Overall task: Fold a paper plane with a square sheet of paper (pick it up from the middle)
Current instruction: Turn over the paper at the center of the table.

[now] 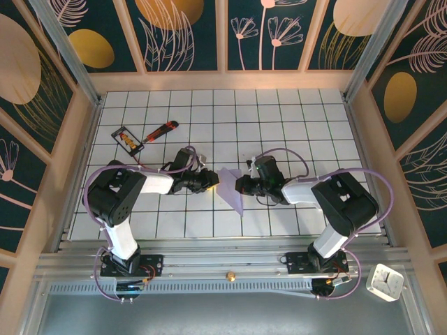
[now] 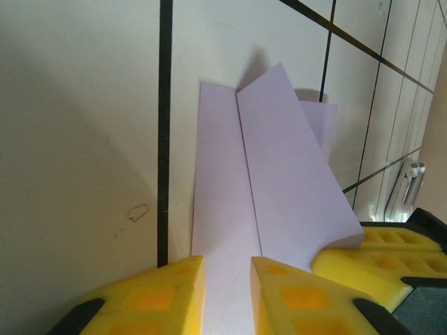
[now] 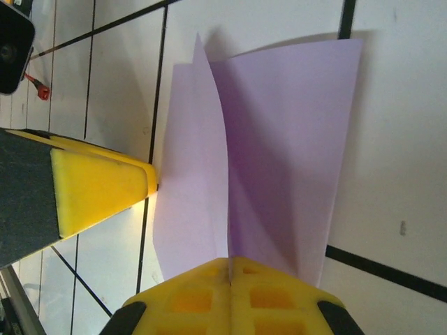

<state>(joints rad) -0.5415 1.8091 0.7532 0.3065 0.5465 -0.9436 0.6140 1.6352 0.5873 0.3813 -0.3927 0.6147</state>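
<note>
The right gripper (image 3: 229,264) clamped on the paper plane (image 1: 231,190); left gripper (image 2: 228,269) slightly parted, straddling it — long axis far-to-near, tip pointing near

paper plane (image 1: 230,190) on table (image 1: 293,118), between left fingers (image 2: 167,293) and right fingers (image 3: 202,300) | utility knife (image 1: 160,130) behind-left; card (image 1: 128,139) beside it, seemingly apart
</note>
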